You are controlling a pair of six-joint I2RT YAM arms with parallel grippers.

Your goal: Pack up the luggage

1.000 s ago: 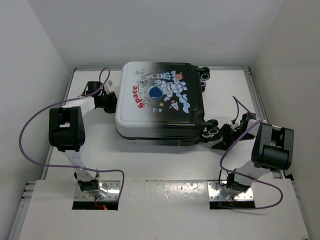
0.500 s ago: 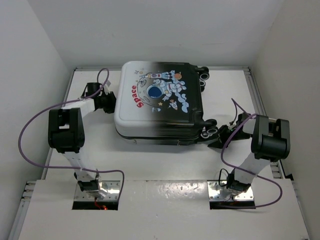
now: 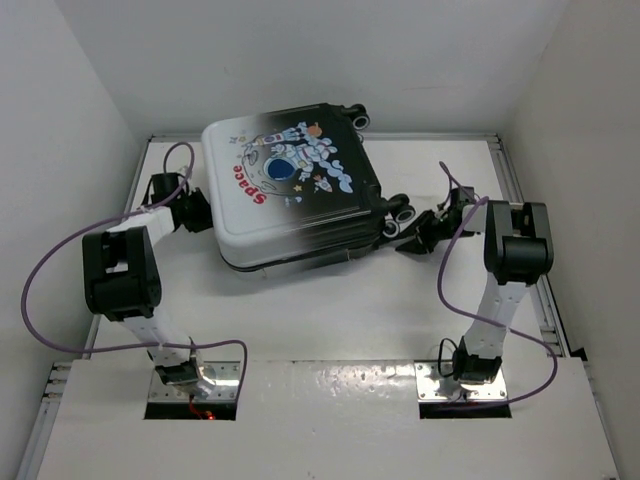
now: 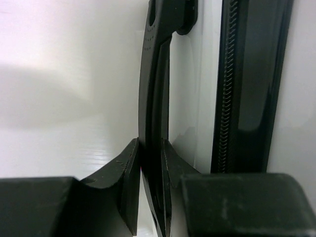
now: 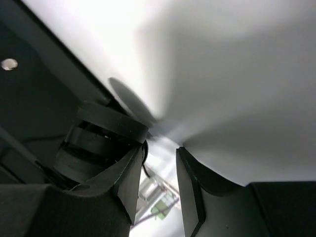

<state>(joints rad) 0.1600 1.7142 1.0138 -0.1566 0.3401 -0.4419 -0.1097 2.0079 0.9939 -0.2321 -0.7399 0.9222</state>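
One closed suitcase [image 3: 285, 200] lies upper centre. Two grippers: left gripper [image 4: 149, 148] clamps its one handle [image 4: 153, 74]; right gripper [image 5: 160, 150] stands narrowly parted beside one caster [image 5: 106, 133].

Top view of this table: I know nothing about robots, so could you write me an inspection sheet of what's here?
Surface: white table.
Job's things: luggage closed, lying flat, astronaut print up.
Clutter: nothing seen.
Grippers: left gripper shut on the luggage's black handle; right gripper open beside a caster, holding nothing.
Cables: purple cables loop from both arms.
Surroundings: white walls on three sides.
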